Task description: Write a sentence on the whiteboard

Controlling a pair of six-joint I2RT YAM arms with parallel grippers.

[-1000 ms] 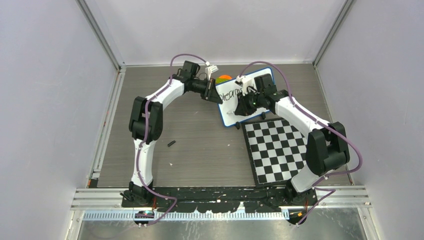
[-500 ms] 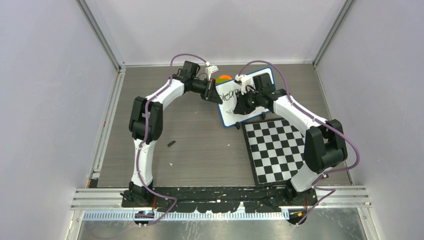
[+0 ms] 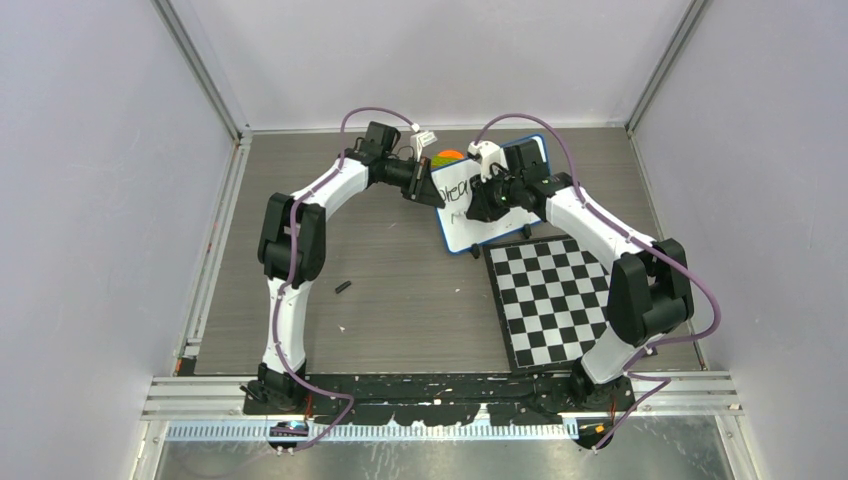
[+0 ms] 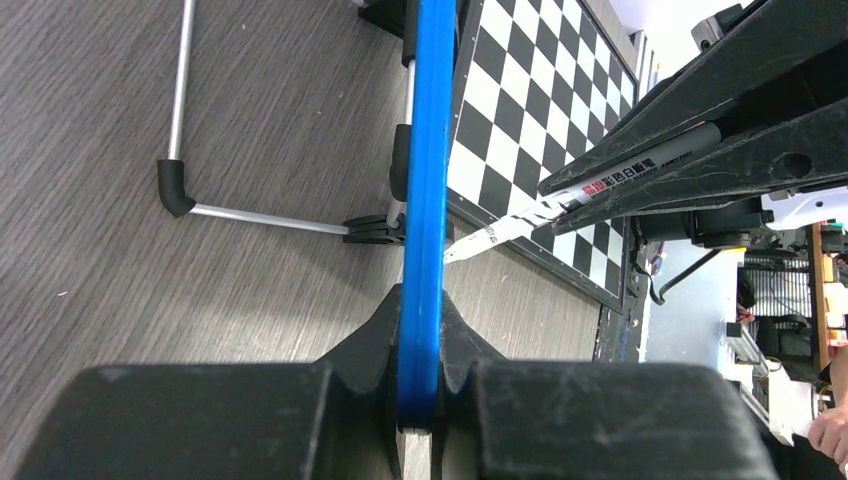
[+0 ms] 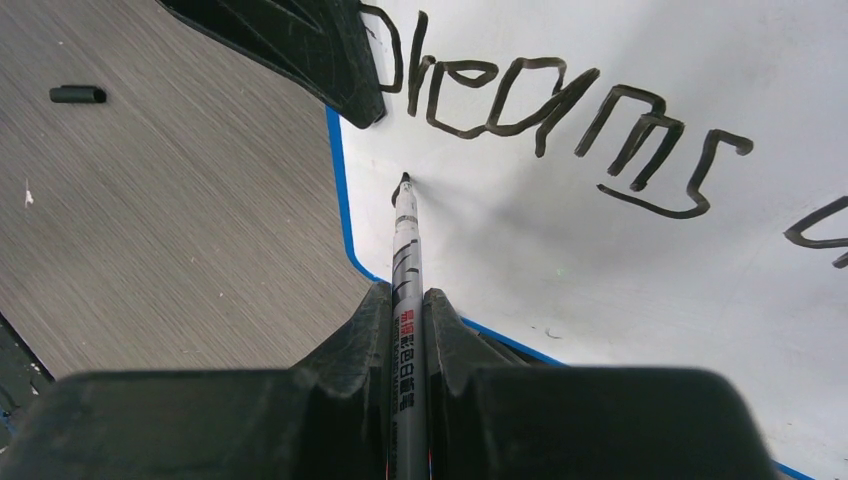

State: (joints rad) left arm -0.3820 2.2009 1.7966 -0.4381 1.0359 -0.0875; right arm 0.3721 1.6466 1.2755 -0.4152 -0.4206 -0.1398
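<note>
the right gripper (image 5: pixel 405 300) is pinching a marker (image 5: pixel 404 245), its two fingers pressed against the barrel from either side, with the pen running straight out ahead of them. the black tip rests on the white face of the whiteboard (image 5: pixel 620 290), close to the board's left edge and just under the first letter of the sentence (image 5: pixel 560 110). that lettering reads "dreams" in black along the upper part of the board. a stroke of a further word is cut off at the right edge of the right wrist view.

the left gripper (image 4: pixel 420 305) is clamped on the board's left edge, one finger on each side of the thin blue rim. from its wrist camera the board shows edge-on, with a wire stand and black feet on the table (image 3: pixel 400 300) behind it.

in the top view the whiteboard stands tilted near the table's far edge, a little right of the middle, between the two grippers. its near corner sits just beside the far left corner of the checkered board (image 3: pixel 560 300), which lies flat toward the table's right edge. an orange and green object (image 3: pixel 449 156) shows at the far edge, just behind the whiteboard. a small black cap (image 3: pixel 343 288) lies on the table toward the left edge, well apart from the whiteboard.
</note>
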